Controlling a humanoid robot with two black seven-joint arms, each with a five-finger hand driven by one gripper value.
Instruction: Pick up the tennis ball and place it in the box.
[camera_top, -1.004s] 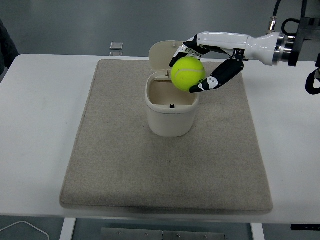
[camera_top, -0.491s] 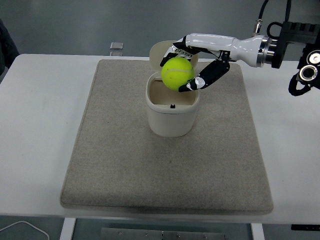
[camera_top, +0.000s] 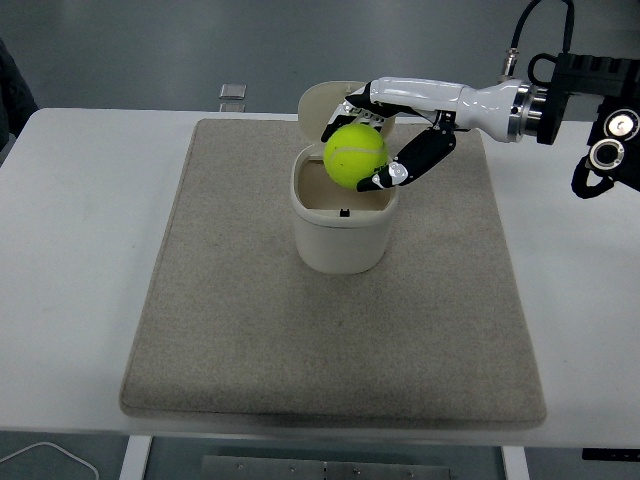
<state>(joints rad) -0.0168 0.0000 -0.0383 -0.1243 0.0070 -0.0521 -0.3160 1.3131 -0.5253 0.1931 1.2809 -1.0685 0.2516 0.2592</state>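
Ball (camera_top: 355, 156) sits gripped in the right hand (camera_top: 385, 140), above the open box (camera_top: 342, 228) on the mat (camera_top: 230, 300).

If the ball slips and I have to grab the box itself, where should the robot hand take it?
Judging from the head view, grip the box around its rounded body, below the rim, coming from the right side. The open lid stands up at the back, and the right robot hand holding the tennis ball is over the opening, so top and rear approaches look blocked.
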